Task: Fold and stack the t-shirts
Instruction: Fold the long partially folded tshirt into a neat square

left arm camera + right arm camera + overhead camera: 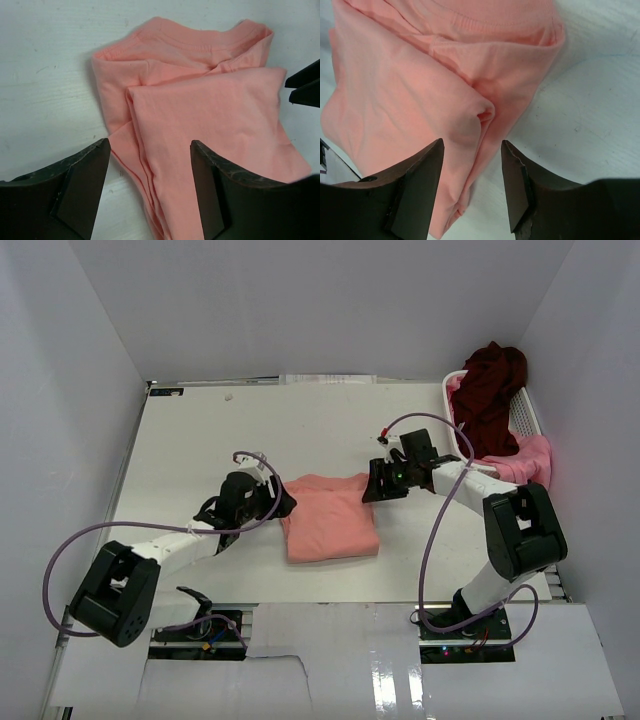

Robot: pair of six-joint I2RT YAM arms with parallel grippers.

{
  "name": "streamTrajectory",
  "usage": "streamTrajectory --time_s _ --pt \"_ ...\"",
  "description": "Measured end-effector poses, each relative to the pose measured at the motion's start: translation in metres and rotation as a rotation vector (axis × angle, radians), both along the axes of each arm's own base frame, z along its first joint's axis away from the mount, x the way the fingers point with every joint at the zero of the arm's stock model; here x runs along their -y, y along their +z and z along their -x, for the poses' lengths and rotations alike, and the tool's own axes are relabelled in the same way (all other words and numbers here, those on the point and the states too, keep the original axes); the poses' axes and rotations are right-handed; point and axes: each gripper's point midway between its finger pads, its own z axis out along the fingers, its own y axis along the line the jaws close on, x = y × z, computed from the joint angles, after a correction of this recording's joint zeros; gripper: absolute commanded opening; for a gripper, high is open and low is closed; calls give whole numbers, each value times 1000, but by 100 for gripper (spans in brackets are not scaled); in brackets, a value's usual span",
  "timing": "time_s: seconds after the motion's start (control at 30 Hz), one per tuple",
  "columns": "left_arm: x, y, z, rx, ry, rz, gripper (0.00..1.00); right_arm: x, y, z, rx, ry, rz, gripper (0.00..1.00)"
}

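Observation:
The salmon-pink t-shirt (328,518) lies folded on the white table between my two grippers. It also fills the left wrist view (210,110) and the right wrist view (420,90). My left gripper (281,502) is open at the shirt's left edge, jaws astride the folded edge (150,165). My right gripper (374,485) is open at the shirt's far right corner (472,165). The dark maroon t-shirt (490,390) hangs over the white basket (527,418). The brighter pink t-shirt (525,458) drapes over the basket's near end.
The white basket stands at the back right against the wall. White walls close in the table on the left, back and right. Purple cables loop from both arms over the table (200,440).

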Motion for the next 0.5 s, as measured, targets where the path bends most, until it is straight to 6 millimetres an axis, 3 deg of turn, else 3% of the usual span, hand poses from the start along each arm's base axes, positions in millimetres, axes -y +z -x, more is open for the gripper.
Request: streamTrajectory --time_s 0.13,0.2,0.23,0.5 --pt "5 5 -9 55 -20 21 73 -5 5 -12 39 5 -16 57" --pt "7 9 -14 81 -27 32 54 -8 8 -17 52 7 -25 57" --pt "8 9 -16 88 -30 36 51 -9 9 -19 57 7 -28 57" --pt "12 -6 -22 60 -54 21 51 -15 5 -27 53 18 -42 53"
